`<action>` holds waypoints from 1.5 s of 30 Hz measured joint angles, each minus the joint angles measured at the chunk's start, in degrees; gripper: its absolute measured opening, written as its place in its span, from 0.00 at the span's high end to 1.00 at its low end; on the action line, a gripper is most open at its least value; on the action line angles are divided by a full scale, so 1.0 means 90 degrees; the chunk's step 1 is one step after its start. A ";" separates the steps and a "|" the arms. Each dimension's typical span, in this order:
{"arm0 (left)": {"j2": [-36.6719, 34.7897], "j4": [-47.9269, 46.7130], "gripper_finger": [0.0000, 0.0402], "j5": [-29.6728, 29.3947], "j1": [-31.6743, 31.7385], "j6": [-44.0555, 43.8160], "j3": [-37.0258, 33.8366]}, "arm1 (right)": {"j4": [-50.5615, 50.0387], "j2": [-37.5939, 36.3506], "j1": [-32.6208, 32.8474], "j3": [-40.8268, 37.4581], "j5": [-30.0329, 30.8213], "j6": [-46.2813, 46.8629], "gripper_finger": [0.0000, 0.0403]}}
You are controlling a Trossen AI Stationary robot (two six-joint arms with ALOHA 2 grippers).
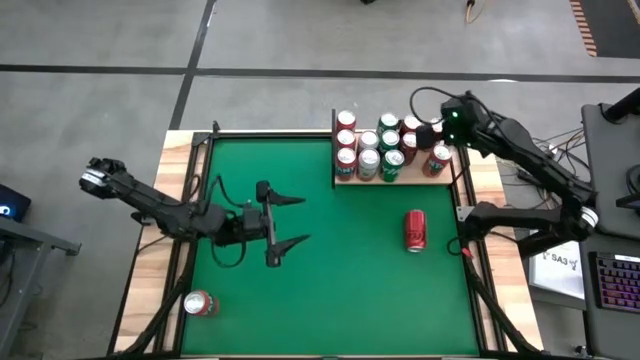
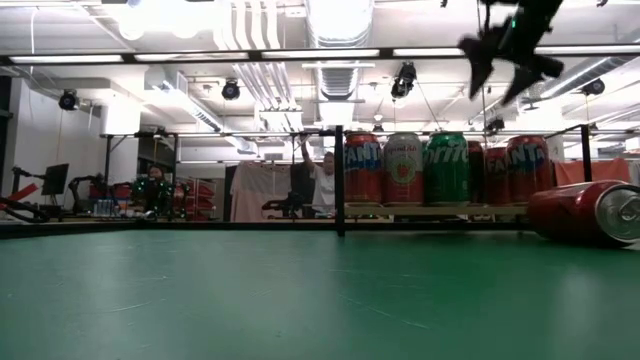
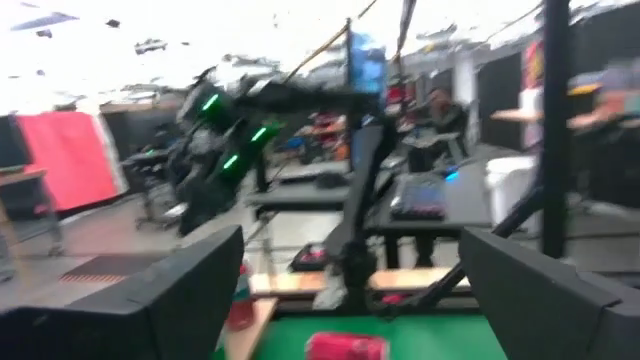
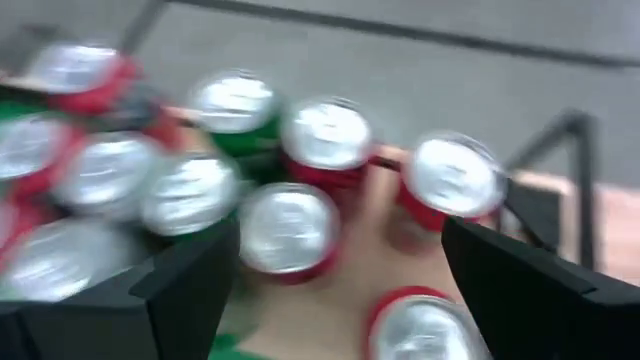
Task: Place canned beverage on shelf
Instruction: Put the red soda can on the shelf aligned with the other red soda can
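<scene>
Green counter [image 1: 330, 290] under my arms: right end effector [image 1: 437, 131], released and empty, hovers above the shelf [image 1: 392, 178] of upright cans, a red can [image 1: 415, 230] lies on its side near the shelf, left end effector [image 1: 285, 225] released, well apart.

The labels of the cans [image 4: 290, 228] on the shelf [image 4: 350, 310] are smeared beyond reading in the right wrist view, and the lying red can [image 2: 590, 212] is cut off by the low view's edge.

Red and green cans [image 1: 385, 150], pale wood shelf [image 1: 415, 178], green felt tabletop [image 1: 340, 270]
</scene>
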 joint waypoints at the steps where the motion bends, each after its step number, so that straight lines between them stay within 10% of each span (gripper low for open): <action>1: 0.0000 -0.0087 0.13 -0.0011 0.0091 0.0002 0.0000 | 0.0016 -0.0064 0.0129 0.0069 -0.0123 -0.0147 0.17; 8: 0.0000 -0.0584 0.36 0.0117 0.0986 0.0521 0.0000 | -0.0446 -0.0067 0.0658 0.0456 -0.1703 -0.1030 0.31; 18: -0.0007 -0.1205 0.83 0.2553 0.2790 0.0822 -0.0005 | -0.3392 0.1150 0.0686 0.0516 -0.1590 -0.1181 0.94; 23: -0.0024 -0.1208 0.98 0.2817 0.3145 0.0789 -0.0015 | -0.3608 0.1574 0.0686 0.0416 -0.0925 -0.1122 0.97; 45: -0.0066 -0.1189 1.00 0.2768 0.3177 0.1027 -0.0024 | -0.3192 0.2444 0.0681 0.0308 0.1077 -0.1024 0.98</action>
